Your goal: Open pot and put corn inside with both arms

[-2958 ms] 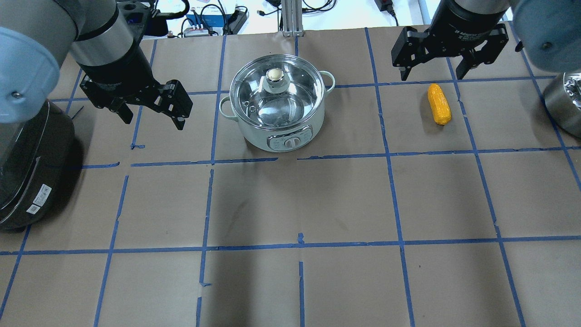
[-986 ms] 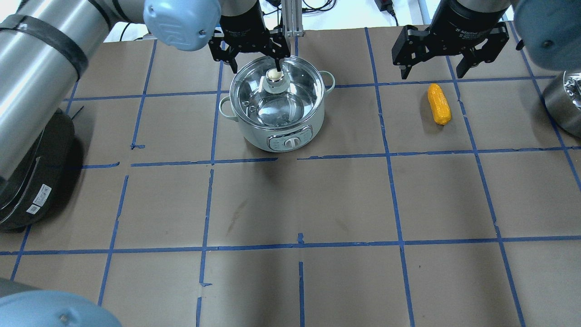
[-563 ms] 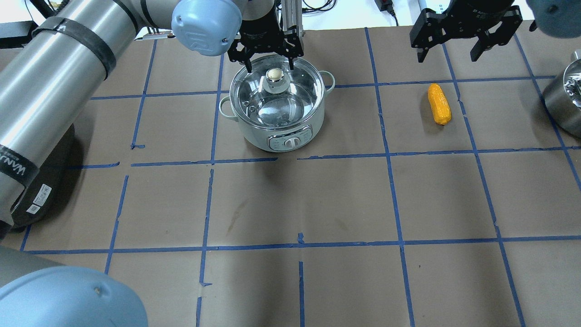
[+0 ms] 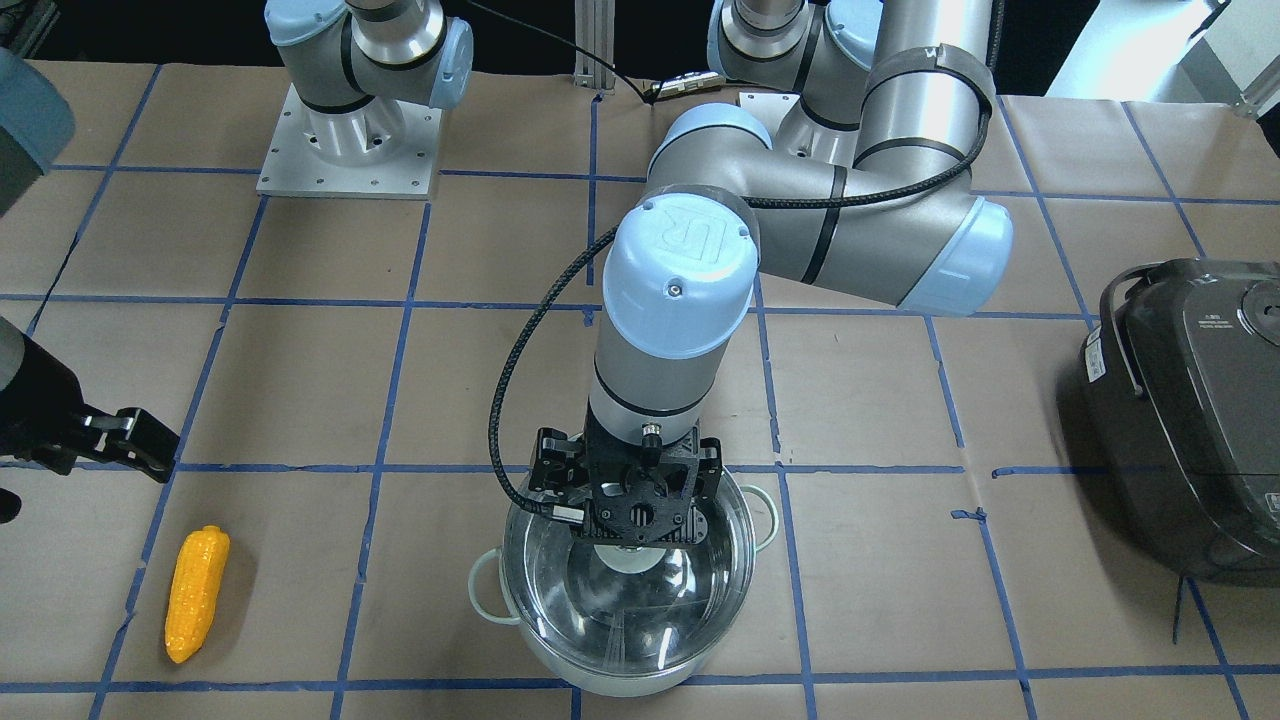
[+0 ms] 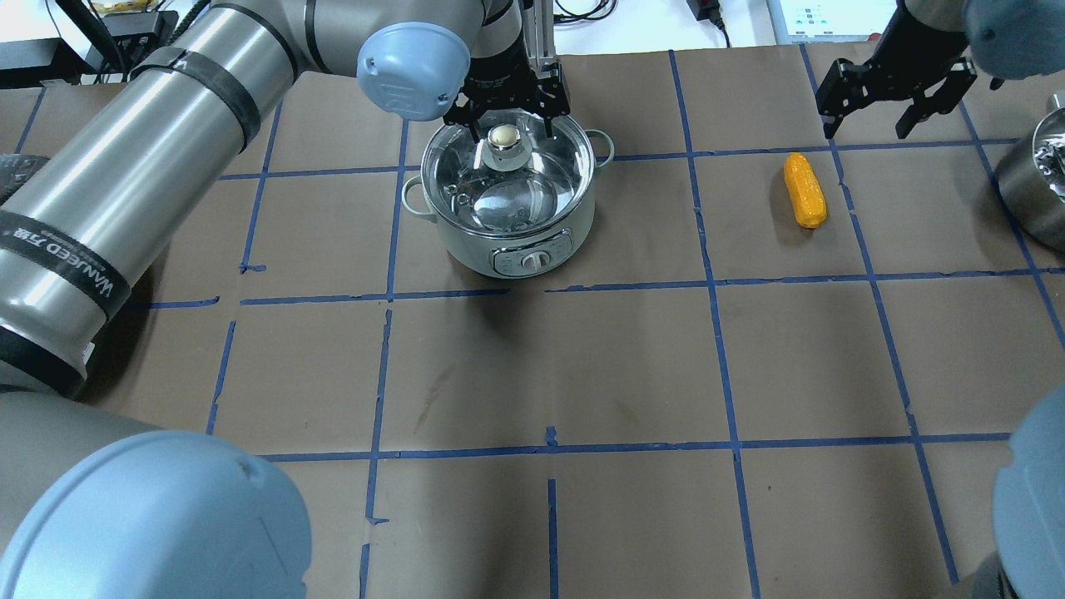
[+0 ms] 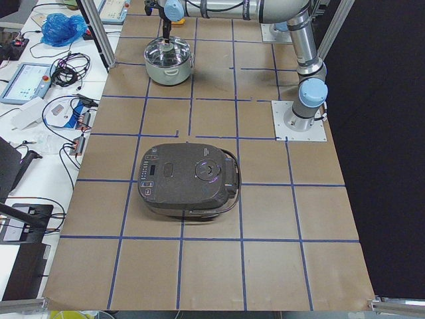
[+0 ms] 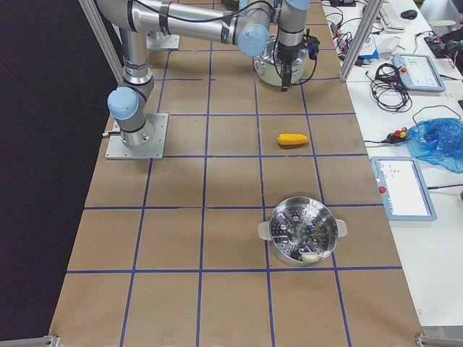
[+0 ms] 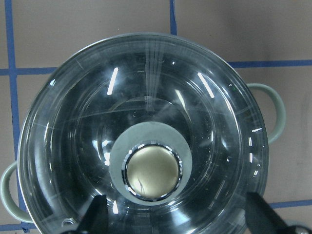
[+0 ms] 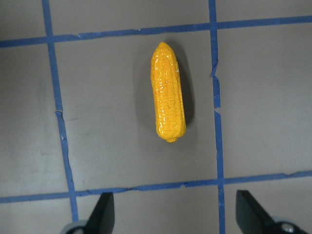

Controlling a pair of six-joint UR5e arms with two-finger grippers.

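The pot (image 5: pixel 507 237) stands on the table (image 5: pixel 582 374) with its glass lid (image 5: pixel 537 187) on. The left hand (image 5: pixel 512 131) is spread over it, one finger on either side of the knob (image 8: pixel 152 170) and clear of it. The left wrist view cuts off all but the fingertips (image 8: pixel 95 217), and the front-facing view hides the knob behind the hand. The corn (image 5: pixel 804 190) lies flat on the table, well apart from the pot. The right hand (image 5: pixel 867 116) hangs spread near the corn, touching nothing; the front-facing view crops it at the edge.
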